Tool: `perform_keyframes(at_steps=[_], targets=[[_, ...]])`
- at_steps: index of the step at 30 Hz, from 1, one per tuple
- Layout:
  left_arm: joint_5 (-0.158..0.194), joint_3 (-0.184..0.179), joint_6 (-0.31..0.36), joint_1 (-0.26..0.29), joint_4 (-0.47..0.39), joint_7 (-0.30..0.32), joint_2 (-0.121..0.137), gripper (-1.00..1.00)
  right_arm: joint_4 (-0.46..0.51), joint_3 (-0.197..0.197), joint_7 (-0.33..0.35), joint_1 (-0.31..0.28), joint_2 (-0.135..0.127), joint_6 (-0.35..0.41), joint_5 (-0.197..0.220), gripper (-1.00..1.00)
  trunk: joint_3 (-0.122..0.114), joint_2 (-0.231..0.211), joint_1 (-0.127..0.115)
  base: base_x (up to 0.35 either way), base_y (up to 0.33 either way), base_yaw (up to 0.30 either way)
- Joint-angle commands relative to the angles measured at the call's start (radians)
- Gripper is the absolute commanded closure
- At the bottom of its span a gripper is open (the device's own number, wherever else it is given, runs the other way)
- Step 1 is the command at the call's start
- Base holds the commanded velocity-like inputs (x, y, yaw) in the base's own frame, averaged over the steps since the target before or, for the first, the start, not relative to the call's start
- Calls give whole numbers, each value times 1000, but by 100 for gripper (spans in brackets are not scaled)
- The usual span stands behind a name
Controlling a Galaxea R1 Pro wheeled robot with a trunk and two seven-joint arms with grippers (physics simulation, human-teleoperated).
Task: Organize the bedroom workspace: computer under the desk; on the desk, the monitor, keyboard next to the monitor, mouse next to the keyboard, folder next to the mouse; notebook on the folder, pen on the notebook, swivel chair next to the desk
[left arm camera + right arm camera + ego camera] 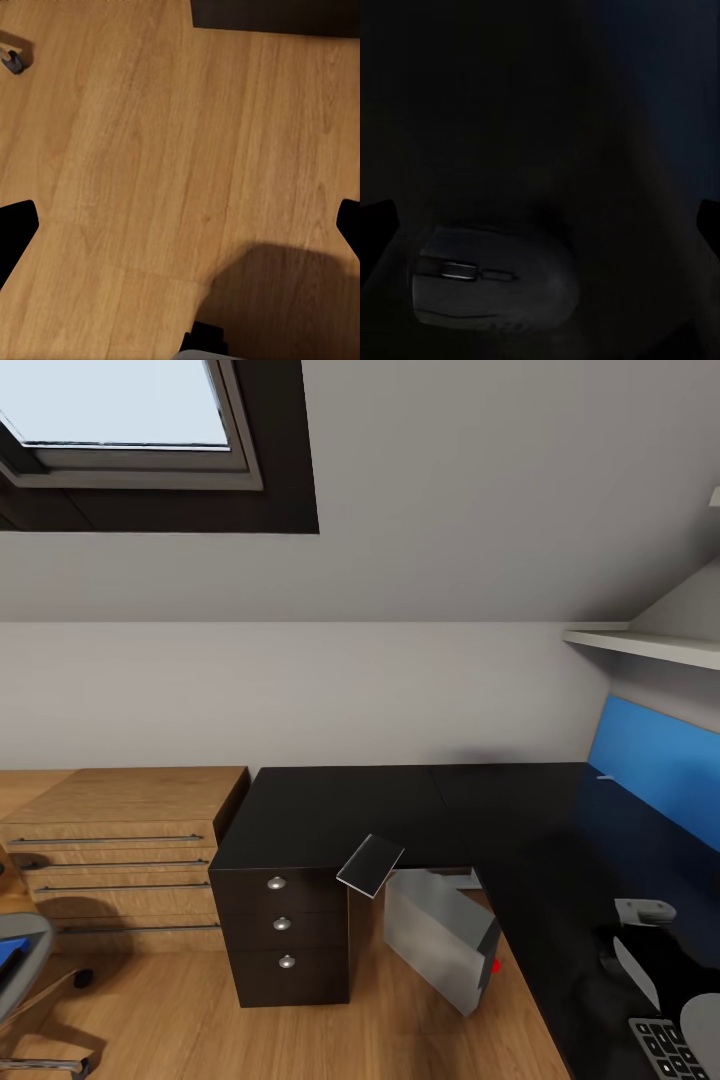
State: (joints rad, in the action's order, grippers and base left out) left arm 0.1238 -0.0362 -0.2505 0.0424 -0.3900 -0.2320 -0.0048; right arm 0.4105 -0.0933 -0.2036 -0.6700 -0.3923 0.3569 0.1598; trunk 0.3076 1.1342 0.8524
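The black L-shaped desk [400, 810] fills the middle and right of the head view. Under its inner corner the grey computer [440, 945] stands tilted. A thin dark grey notebook [370, 865] hangs tilted at the desk's front edge above it. The keyboard [668, 1050] shows at the bottom right on the desk. The swivel chair [22, 970] is at the bottom left with the blue folder [8, 960] on its seat. My right gripper [540, 225] is open above the desk, with the mouse [495, 281] just below it. My left gripper [180, 225] is open over bare floor.
A light oak dresser [120, 840] stands left of the desk's drawers [282, 925]. A blue panel [655, 760] runs along the wall behind the desk's right wing, under a shelf [650, 645]. A chair caster [13, 60] shows on the oak floor [150, 150].
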Motion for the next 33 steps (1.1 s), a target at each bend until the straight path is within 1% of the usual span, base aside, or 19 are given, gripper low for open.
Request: perform_keyframes(at_steps=[1,3,6,10,11,13,14,18,19,20,21,22,23,26,29,30,31,32,33], targets=[[10,-4,-5,1,0,-3,0,-100,23,-8,-8,0,-1,6,11,-100,1,1,0,0,0,0],[11,-4,-9,1,0,-3,0,-100,76,-8,-8,1,2,9,13,-100,1,1,0,0,0,0],[11,-4,-12,1,0,-3,-1,-100,120,-7,-11,1,6,9,19,-100,1,1,0,0,0,0],[11,-4,-14,1,0,-4,-2,-100,160,-6,-14,2,41,13,29,-100,1,1,0,0,0,0],[12,-4,-14,1,0,-4,-1,-100,171,-5,-16,2,67,14,33,-100,1,1,0,0,0,0],[12,-4,-15,1,0,-4,-1,-100,179,-4,-22,2,94,14,37,-100,1,1,0,0,0,0],[13,-3,-15,1,5,-4,0,-100,184,-4,-43,3,129,11,39,-100,1,1,0,0,0,35],[14,0,-15,1,26,-4,1,-100,190,-3,-102,5,203,-2,41,-100,1,1,0,0,0,127],[14,1,-16,1,34,-4,1,-100,191,-4,-129,6,236,-16,40,-100,1,1,0,0,0,210],[14,2,-19,1,40,-4,2,-100,191,-4,-167,9,282,-49,37,-100,1,1,0,0,0,243],[14,2,-40,1,45,-5,2,-100,188,-4,-215,18,332,-115,35,-100,1,1,0,-17,29,263],[14,2,-49,1,46,-6,1,-100,186,-5,-236,26,354,-147,35,-100,1,1,0,-47,107,268],[14,1,-59,1,47,-8,1,-100,184,-7,-270,48,399,-201,34,-100,1,1,0,-83,229,273],[15,1,-63,1,48,-11,1,-100,166,-8,-287,61,432,-241,34,-100,2,1,0,-92,261,274],[15,3,-64,1,48,-13,1,-100,122,-15,-293,67,450,-290,33,-100,3,1,0,-102,293,276],[16,3,-64,1,48,-13,2,-100,78,-31,-295,69,462,-347,29,-100,4,1,0,-105,306,276],[16,4,-64,1,48,-13,1,-100,29,-57,-296,70,480,-420,24,-100,4,1,0,-106,310,276],[17,4,-64,1,48,-13,1,-100,13,-67,-297,70,488,-446,23,-100,5,1,0,-106,311,276],[17,4,-64,1,48,-13,1,-100,-21,-87,-298,71,503,-499,19,-100,5,1,0,-100,305,276]])
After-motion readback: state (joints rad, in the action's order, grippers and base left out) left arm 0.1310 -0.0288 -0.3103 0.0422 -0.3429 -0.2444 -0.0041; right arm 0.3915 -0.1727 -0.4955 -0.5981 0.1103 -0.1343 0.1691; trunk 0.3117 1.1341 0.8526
